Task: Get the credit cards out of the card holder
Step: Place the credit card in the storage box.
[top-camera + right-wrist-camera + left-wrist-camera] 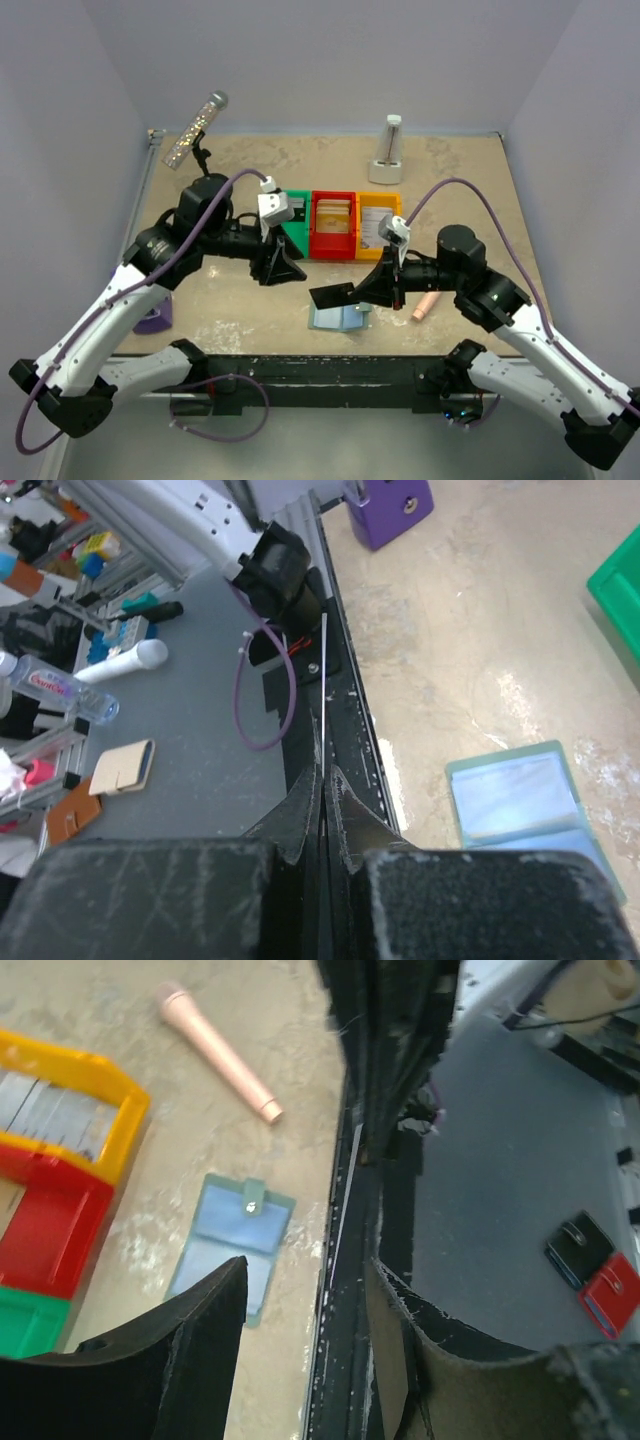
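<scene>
- Pinching a dark credit card tight, the right gripper held it near the open card holder on the table.
- The left gripper had its jaws apart, empty.

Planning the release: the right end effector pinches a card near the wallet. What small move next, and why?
Probably lower the card into the wallet and let go: the right end effector is shut on it, it is clear of the pockets, and the wallet lies open nearby.
</scene>
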`<state>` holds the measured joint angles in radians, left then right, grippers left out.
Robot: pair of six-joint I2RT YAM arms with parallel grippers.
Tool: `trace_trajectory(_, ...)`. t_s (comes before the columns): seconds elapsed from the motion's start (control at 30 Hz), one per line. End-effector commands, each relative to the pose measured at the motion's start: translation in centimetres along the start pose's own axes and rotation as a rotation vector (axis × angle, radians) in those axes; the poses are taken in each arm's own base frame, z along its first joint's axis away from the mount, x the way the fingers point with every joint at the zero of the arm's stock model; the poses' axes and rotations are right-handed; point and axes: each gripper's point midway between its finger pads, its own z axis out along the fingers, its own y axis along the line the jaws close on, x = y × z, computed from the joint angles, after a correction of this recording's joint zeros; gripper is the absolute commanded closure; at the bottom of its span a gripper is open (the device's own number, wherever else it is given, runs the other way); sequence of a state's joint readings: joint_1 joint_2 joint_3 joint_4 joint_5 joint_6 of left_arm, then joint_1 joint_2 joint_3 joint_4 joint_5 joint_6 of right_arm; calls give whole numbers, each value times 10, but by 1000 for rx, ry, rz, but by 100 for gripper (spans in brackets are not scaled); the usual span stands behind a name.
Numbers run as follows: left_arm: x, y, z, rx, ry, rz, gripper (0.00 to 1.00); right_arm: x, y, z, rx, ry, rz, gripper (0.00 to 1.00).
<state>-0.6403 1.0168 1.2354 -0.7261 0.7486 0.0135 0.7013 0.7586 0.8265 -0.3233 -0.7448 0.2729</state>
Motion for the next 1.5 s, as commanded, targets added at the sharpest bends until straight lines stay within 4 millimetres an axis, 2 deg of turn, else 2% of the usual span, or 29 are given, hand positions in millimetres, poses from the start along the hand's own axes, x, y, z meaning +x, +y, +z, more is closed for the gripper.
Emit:
trace_trajectory(0.0,-19,-55,-7,308,-2,153,45,-1,16,-1,-100,32,-83,100)
trace_trajectory(0.07,-19,-60,-4,335,27,159,49,2,14,1,-100,32,-87,100)
trace_trajectory(0.23,0,-64,19,361,188,161,60,0,15,5,-113,16,-88,100)
trace_trajectory(0.7,9,-46,37,309,232,141,66,-1,27,9,-172,23,-85,100)
trace_trajectory(1.0,14,-42,41,306,249,126,76,4,27,8,-169,26,-82,100)
trace_trajectory(1.3,16,-48,39,337,250,114,69,6,24,9,-160,26,-82,100)
trace_trajectory(1.47,24,-48,40,347,268,97,80,4,24,10,-158,19,-83,100)
